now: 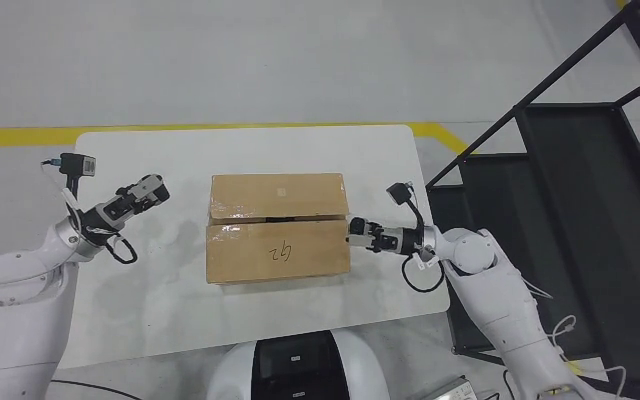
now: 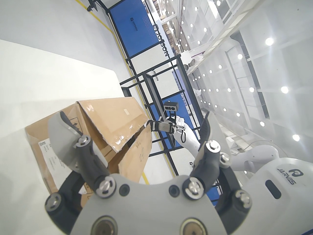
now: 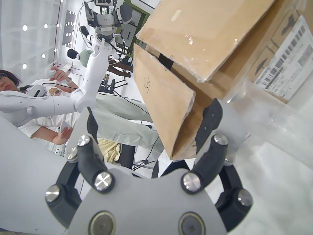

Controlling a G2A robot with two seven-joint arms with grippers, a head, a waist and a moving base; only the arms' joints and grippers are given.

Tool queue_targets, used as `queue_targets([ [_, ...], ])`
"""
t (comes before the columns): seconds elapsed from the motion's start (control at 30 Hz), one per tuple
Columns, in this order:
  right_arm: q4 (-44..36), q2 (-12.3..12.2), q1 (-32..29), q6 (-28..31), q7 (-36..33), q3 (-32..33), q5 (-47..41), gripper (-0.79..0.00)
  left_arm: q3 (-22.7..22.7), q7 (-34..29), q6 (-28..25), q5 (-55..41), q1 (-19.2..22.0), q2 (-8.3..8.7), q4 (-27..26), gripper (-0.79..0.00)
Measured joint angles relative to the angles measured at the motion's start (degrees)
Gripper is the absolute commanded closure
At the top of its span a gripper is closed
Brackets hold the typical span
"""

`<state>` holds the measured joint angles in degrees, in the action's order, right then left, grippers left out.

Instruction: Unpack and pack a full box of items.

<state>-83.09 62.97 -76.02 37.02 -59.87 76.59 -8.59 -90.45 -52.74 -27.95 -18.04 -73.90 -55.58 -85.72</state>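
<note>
Box (image 1: 278, 228) sits mid-table (image 1: 150, 300), flaps nearly shut, their seam running 9 to 3 o'clock. The right gripper (image 1: 356, 236), fingers spread wide, is at the box's 3 o'clock edge, astride a corner of the 6 o'clock flap (image 3: 161, 99), so this arm is nearer. The left gripper (image 1: 155, 190), equally wide, hangs well apart at 9 o'clock.

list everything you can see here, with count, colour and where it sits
box: 1, brown cardboard, middle of the table, top flaps down with a gap between them
labels: 2, white, one on each end of the box
table: 1, white, under the box
floor line: 1, yellow, behind the table
rack: 1, black metal, beside the table on the robot's right
left claw: 1, grey and black, open, left of the box, apart from it
right claw: 1, grey and black, open, at the box's right edge
</note>
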Motion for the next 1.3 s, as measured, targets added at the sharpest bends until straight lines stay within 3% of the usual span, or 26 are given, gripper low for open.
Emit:
queue_targets([
  [0.33, -2.26, -0.43, -0.31, 4.08, -3.18, -1.29, -9.22, -0.785, 0.82, 1.17, 0.95, 2.4, -0.19, 0.07, -1.1, -0.785],
  [0.53, -10.06, -2.26, -3.39, -1.19, -8.6, -3.11, -15.54, -0.785, 1.79, 1.29, 1.53, 3.67, 0.1, 0.07, -1.68, -0.785],
  [0.7, -13.0, -3.92, -5.82, -4.9, -12.3, -6.21, -11.45, -0.785, 2.87, 1.23, 1.93, 4.11, 0.55, 0.01, -1.57, -0.785],
  [1.1, -8.35, -6.07, -8.54, -2.94, -10.32, -9.15, -4.37, -0.785, 5.39, -3.98, 2.02, 0.57, 3.01, -0.01, -0.77, -0.785],
  [1.3, -7.55, -6.34, -8.64, -0.49, -7.83, -8.01, -7.25, -0.785, 6.73, -10.39, 3.61, -2.68, 4.51, 0.17, 0.52, -0.785],
])
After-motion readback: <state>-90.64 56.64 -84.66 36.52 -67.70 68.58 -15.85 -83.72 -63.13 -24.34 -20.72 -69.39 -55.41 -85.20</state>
